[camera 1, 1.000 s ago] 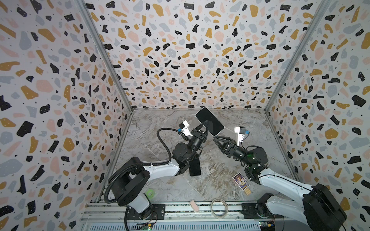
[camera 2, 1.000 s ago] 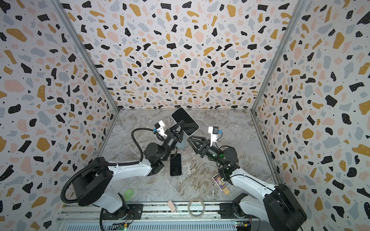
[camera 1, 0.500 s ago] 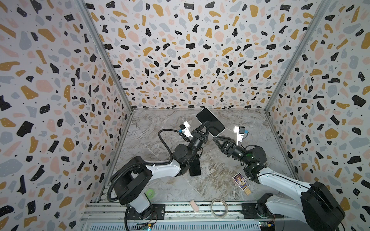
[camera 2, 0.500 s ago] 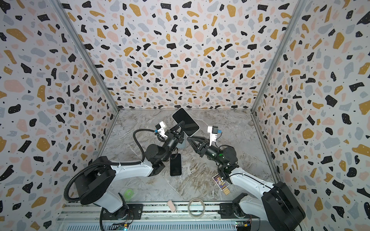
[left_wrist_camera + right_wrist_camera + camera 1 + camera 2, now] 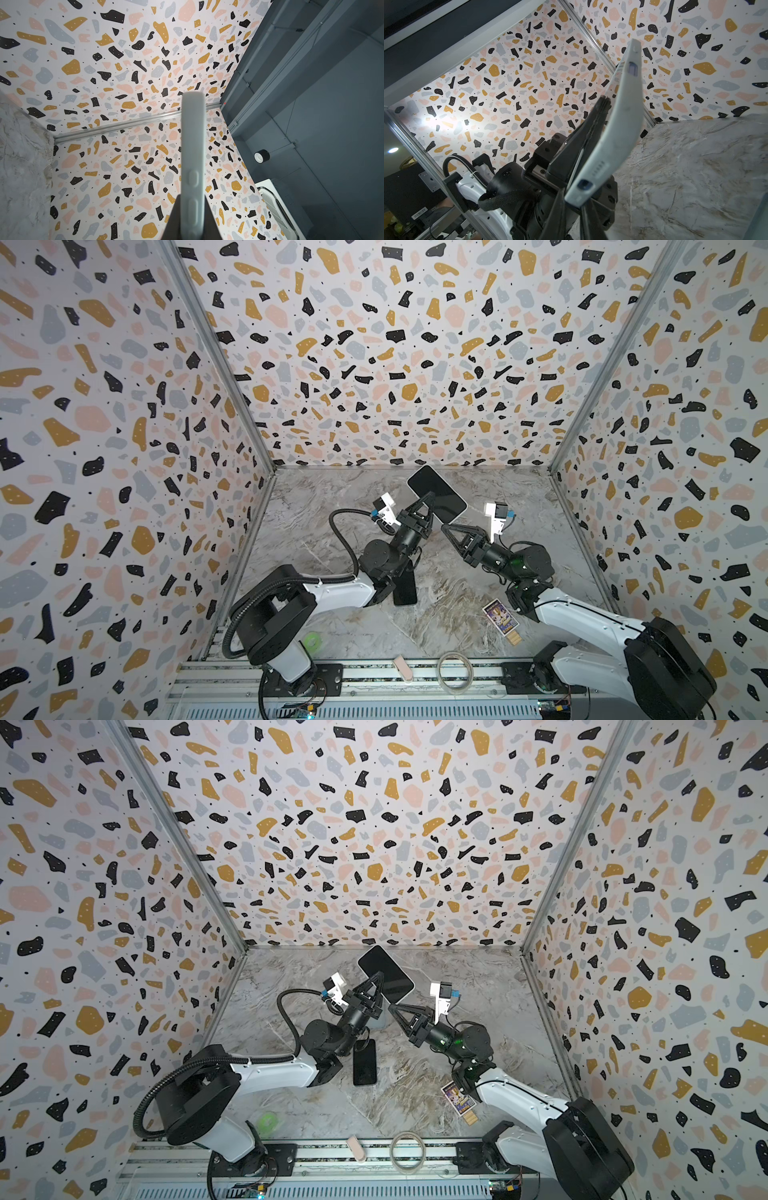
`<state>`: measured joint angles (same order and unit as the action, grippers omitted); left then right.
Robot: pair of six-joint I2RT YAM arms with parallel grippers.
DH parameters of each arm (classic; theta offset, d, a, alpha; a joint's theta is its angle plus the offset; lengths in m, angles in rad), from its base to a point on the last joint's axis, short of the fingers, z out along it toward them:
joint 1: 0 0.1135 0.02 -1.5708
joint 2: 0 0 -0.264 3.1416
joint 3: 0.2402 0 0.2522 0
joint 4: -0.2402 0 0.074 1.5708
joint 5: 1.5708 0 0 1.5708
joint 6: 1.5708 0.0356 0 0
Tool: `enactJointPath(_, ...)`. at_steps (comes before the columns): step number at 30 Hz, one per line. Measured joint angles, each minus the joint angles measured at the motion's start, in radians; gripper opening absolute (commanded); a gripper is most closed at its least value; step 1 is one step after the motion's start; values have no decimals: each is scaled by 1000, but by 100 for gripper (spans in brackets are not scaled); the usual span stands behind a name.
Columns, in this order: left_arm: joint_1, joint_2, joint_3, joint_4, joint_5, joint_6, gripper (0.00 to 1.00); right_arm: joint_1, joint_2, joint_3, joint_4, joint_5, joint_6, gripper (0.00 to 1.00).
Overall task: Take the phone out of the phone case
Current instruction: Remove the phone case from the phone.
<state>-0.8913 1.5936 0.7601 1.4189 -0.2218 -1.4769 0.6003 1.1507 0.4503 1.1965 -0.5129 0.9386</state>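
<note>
The phone (image 5: 436, 493) (image 5: 386, 973) shows its black screen, raised above the table at the back, in both top views. It sits in a pale grey phone case (image 5: 193, 145) (image 5: 618, 128), seen edge-on from both wrists. My left gripper (image 5: 428, 501) (image 5: 378, 977) (image 5: 192, 209) is shut on the cased phone across its long side edge, one finger on the screen and one on the back. My right gripper (image 5: 446, 526) (image 5: 392, 1006) (image 5: 576, 205) comes in from the right, and its jaws are closed on the case's near bottom corner.
A second black phone (image 5: 405, 589) (image 5: 365, 1063) lies flat on the marble table under the left arm. A printed card (image 5: 500, 616) lies near the right arm. A tape ring (image 5: 455, 670), a pink eraser (image 5: 403, 668) and a green ring (image 5: 311, 641) sit by the front rail.
My right gripper's jaws have gone from open to closed at the case's corner. The left gripper and the phone have hardly moved.
</note>
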Motion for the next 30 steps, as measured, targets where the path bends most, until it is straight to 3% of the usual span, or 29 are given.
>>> enactJointPath(17, -2, -20, 35, -201, 74, -114, 0, 0, -77, 22, -253, -42, -230, 1)
enactJointPath(19, -2, -28, 35, -206, 74, -114, 0, 0, -82, 24, -256, -50, -235, 27)
enactJointPath(22, 6, -40, 35, -206, 75, -110, 0, 0, -96, 16, -250, -63, -235, 48)
enactJointPath(30, 15, -48, 35, -180, 82, -91, 0, 0, -192, -73, -165, -60, -190, 55)
